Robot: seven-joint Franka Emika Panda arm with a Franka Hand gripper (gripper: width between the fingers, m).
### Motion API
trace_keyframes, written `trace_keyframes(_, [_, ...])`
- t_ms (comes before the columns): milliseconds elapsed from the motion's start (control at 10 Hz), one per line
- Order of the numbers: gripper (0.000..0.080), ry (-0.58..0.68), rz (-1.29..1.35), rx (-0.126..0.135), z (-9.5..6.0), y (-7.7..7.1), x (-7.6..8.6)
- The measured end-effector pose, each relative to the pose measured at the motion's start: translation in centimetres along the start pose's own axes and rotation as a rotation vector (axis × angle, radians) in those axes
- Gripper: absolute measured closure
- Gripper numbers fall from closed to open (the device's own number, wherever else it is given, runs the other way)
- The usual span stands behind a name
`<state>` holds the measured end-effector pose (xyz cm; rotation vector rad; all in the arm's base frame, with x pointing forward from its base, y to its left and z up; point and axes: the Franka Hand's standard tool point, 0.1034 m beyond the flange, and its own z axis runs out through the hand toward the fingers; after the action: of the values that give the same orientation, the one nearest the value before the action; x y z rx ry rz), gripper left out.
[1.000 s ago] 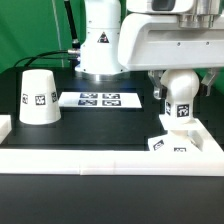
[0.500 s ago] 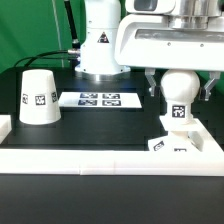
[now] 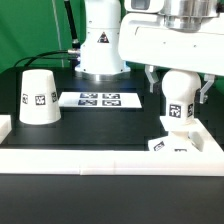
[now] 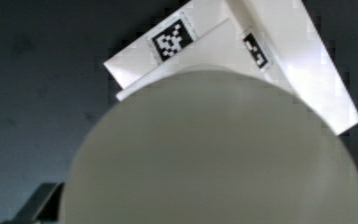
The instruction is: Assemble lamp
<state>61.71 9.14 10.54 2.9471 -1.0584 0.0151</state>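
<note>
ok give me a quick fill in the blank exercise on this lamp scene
1. The bulb stands upright on the square ____.
2. The shade sits on the black table at the exterior view's ____ side, far from the bulb.
3. The end effector has its fingers on either side of the bulb, and they are ____.
4. The marker board lies flat between the shade and the ____.

Missing words: base; left; open; bulb
</note>
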Motion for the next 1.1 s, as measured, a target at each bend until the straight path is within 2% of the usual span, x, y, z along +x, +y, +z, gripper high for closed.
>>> trace_keyframes(200, [0.0226, -0.022, 0.177, -0.005, 0.02, 0.09, -0.31])
trace_keyframes(1100, [0.0226, -0.123, 0.803, 0.011, 0.09, 0.22, -0.65])
